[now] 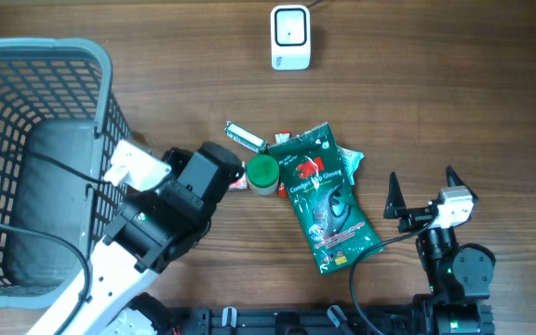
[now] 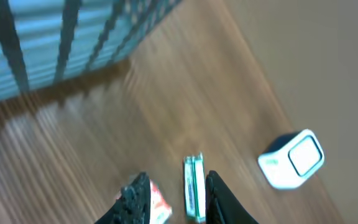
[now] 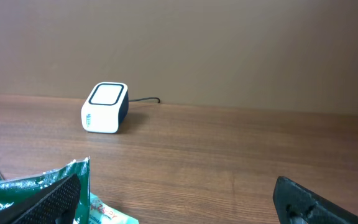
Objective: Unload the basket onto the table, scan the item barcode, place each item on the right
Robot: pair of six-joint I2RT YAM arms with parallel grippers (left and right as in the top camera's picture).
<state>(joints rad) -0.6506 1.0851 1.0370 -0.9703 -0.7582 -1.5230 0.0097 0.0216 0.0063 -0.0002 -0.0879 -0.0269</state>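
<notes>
The left gripper (image 2: 176, 186) hangs well above the wooden table (image 1: 454, 93). Its two dark fingers (image 2: 135, 202) stand a little apart with bare wood showing between them. The wrist view is blurred, but as far as it shows, nothing is pinched.

A small red-and-white packet (image 2: 160, 205) shows just inside the left finger, on the table, by the gripper's tip in the view. It shows so close that I cannot tell whether the finger touches it. Just ahead of the gap lies a slim green-edged pack (image 2: 193, 186), flat on the wood and running lengthwise away from the fingers.

From overhead, a round green-lidded tub (image 1: 261, 171) sits just right of the gripper's tip, beside the red-and-white packet. Against the tub's far side lies a large green glove packet (image 1: 328, 200), flat and slanted, with other wrappers partly hidden beneath its upper edge.

The white barcode scanner (image 1: 289, 37) stands well beyond this cluster at the far edge of the table, its cable trailing off behind it. It is well apart from every item and from both arms.

A blue-grey wire basket (image 1: 63, 46) fills the left side of the table, close behind the left arm.

The right gripper (image 1: 422, 181) waits to the right of the glove packet with its jaws spread wide and nothing between them. It points towards the scanner.
</notes>
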